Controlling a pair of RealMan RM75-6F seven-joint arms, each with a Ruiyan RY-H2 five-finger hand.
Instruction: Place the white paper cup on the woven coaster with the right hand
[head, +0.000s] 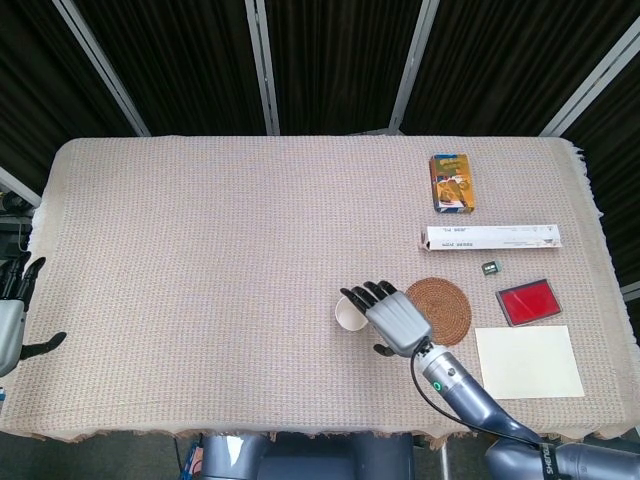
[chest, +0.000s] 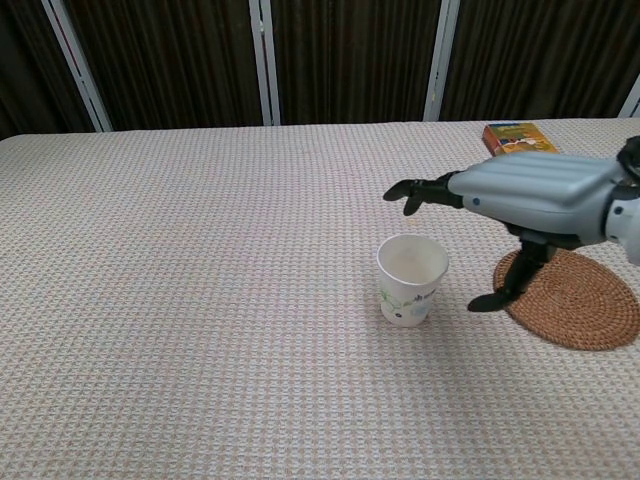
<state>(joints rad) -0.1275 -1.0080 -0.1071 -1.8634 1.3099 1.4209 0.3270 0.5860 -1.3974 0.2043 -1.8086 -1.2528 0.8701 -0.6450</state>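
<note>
One white paper cup (chest: 411, 279), one woven coaster (chest: 573, 298) — right hand (chest: 525, 196) above, fingers (chest: 418, 190) spread, empty.

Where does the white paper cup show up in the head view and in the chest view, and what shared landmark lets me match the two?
Head view: the white paper cup stands low and just right of centre, partly covered by the right hand.
Chest view: the cup stands upright right of centre, below the right hand's fingers, untouched.
Shared landmark: the woven coaster, flat on the cloth to the cup's right in both.
</note>
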